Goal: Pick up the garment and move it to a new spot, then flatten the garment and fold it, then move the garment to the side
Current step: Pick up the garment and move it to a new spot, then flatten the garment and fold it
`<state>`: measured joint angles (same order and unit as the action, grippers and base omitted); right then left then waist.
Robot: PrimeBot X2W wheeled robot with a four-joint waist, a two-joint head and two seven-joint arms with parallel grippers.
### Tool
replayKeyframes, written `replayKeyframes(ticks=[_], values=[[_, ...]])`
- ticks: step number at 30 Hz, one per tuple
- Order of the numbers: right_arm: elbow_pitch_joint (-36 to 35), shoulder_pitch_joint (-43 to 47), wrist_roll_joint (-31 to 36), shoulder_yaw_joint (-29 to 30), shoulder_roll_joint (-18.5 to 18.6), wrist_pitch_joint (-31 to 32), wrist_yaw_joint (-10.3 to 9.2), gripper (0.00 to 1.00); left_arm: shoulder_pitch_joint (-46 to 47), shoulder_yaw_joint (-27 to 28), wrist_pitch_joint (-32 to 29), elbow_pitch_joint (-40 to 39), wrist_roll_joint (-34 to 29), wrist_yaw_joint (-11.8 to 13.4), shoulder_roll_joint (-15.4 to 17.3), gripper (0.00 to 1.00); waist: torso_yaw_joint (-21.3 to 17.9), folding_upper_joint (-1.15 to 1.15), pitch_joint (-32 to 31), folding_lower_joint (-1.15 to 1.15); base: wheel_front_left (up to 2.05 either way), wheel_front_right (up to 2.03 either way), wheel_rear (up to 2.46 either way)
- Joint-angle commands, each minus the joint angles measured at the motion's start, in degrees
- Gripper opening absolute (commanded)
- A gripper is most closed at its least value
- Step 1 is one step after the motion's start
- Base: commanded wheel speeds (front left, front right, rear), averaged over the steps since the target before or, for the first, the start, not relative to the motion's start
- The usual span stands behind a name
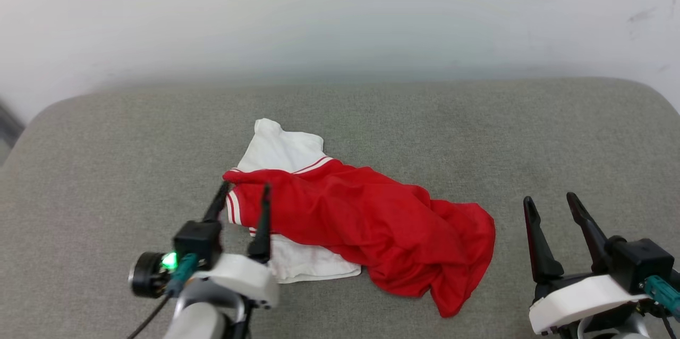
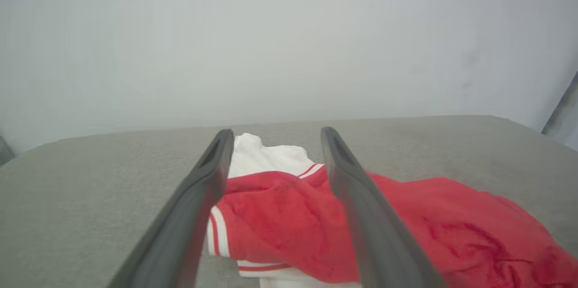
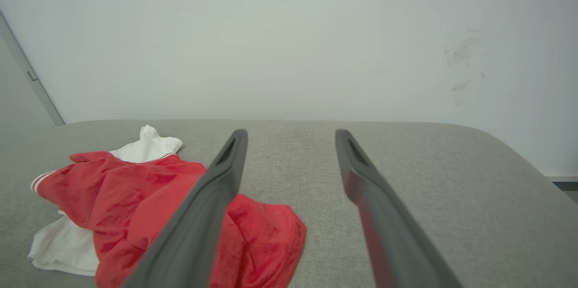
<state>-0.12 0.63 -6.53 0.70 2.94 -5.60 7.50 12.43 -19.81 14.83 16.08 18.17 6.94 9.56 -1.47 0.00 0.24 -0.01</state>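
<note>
The garment (image 1: 366, 222) lies crumpled on the grey cushion, red body bunched toward the right and white sleeves with red stripes at the left. My left gripper (image 1: 245, 187) hovers open at its left end, fingers apart with nothing between them; the left wrist view shows the garment (image 2: 289, 216) lying just beyond and between the fingers (image 2: 198, 197). My right gripper (image 1: 552, 202) stands open to the right of the cloth, apart from it. In the right wrist view the garment (image 3: 135, 197) lies at the lower left, partly behind the left finger (image 3: 207, 206).
The grey fabric surface (image 1: 478, 126) stretches wide, with rounded far corners and a pale wall (image 1: 340, 9) behind it. Bare cushion lies to the right of the garment and beyond it.
</note>
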Motion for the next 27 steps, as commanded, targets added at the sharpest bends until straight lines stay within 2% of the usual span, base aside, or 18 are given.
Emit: replayKeyframes(ticks=[1, 8, 21, 27], values=[[-0.08, 1.08, 0.04, -0.01, -0.09, 0.11, -0.01, 1.0, -1.54, 1.4, 0.27, -0.46, 0.52, 0.77, 1.27, 1.0, 0.35, 0.0, -0.61, 0.01, 0.0, 0.0, 0.0], [0.39, 2.44, -0.83, -0.11, -0.09, 0.44, -0.01, 1.0, -6.6, 5.05, -0.92, -3.39, 1.96, 2.97, 5.18, 1.0, 0.06, 0.0, -1.94, 0.01, 0.0, 0.0, 0.0], [1.37, 1.92, -1.95, 0.96, -0.09, 0.77, -0.01, 1.0, -8.97, 4.19, -3.33, -7.46, 2.17, 3.64, 6.33, 1.0, -0.53, 0.0, -2.66, 0.01, 0.0, 0.0, 0.0], [5.44, -1.76, -4.94, 2.62, -0.09, 5.45, -0.01, 1.0, -8.51, 3.91, -3.3, -8.5, 2.07, 4.12, 6.16, 1.0, 0.05, 0.0, -2.01, 0.01, 0.0, 0.0, 0.0]])
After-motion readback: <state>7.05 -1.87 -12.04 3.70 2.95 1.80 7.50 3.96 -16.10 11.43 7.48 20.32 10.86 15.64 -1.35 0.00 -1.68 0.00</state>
